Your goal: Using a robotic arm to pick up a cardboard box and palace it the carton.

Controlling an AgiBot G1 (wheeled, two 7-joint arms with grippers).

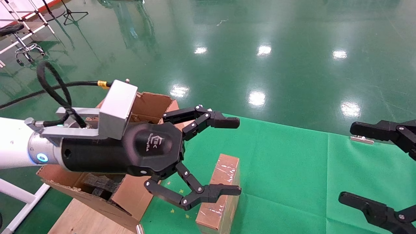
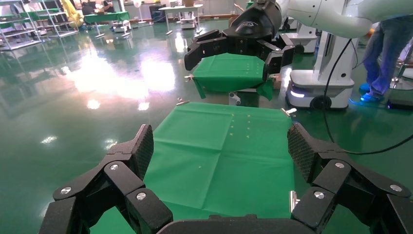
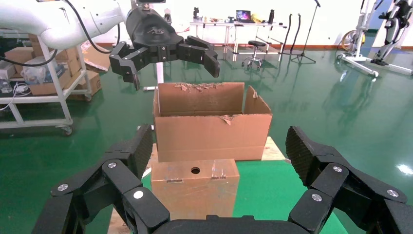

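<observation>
You have a big green surface [image 1: 292, 169] in front of you. At its left edge stands the carton [image 1: 143, 104], with torn flaps and black foam pieces inside.

The cardboard box [image 1: 221, 191] is the landmark. It lies on the green surface just to the right of the carton, close but not touching as far as you can tell. From the right wrist view its narrow face with the round hole [image 3: 195, 170] points up, and the carton sits right behind it.

The robotic arm on the left reaches out above the carton. Its left gripper [image 1: 232, 156] hangs up over the cardboard box, and the fingers are spread wide with nothing in them. The lower finger only looks like it crosses the box; you cannot tell that it touches.

The right gripper [image 1: 364, 162] waits well to the right of the cardboard box, fingers also spread wide and empty.

The step looks like the reach, so nothing is picked up yet. To do it well, turn the left gripper so the fingers go down on both long sides of the slim box. Come down straight and slow. Close around the middle, because the shiny tape may be slippery. Lift high enough to clear the ragged flaps.
</observation>
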